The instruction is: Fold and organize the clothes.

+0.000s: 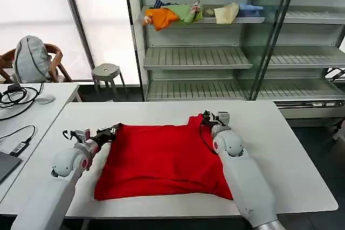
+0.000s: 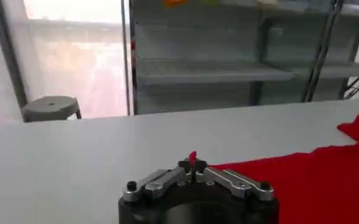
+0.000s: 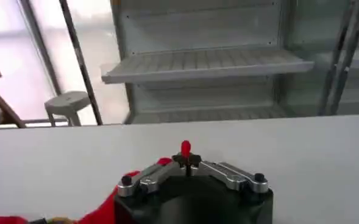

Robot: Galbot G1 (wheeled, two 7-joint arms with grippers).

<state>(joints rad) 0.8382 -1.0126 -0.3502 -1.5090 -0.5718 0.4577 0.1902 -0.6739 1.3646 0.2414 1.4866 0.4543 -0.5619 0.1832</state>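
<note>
Left gripper [image 1: 114, 130]: at the far left corner of the red T-shirt [image 1: 161, 160], fingers pinched together on a small tuft of red cloth. Left wrist view confirms this: a red tip pokes up between the closed fingers of the left gripper [image 2: 193, 163], with the shirt spreading away over the white table [image 2: 75, 158].

Right gripper [image 1: 206, 117]: at the far right corner of the T-shirt, where the cloth rises to a small peak. Right wrist view shows the right gripper [image 3: 186, 155] closed on a red nub of fabric, more red cloth bunched just beside its body.

T-shirt: far edge held up off the table [image 1: 291, 149] by both grippers, near part lying on it, roughly central, between the two arms; near edge close to the table's front edge, right arm resting over its right side.

Beyond the table's far edge: a metal shelf unit [image 1: 194, 57], with a pile of orange, green, cream and blue garments [image 1: 197, 14] on its upper shelf. A grey stool [image 1: 106, 72] stands left of the shelf unit. Left of the table, a second desk carries cables [image 1: 16, 98].
</note>
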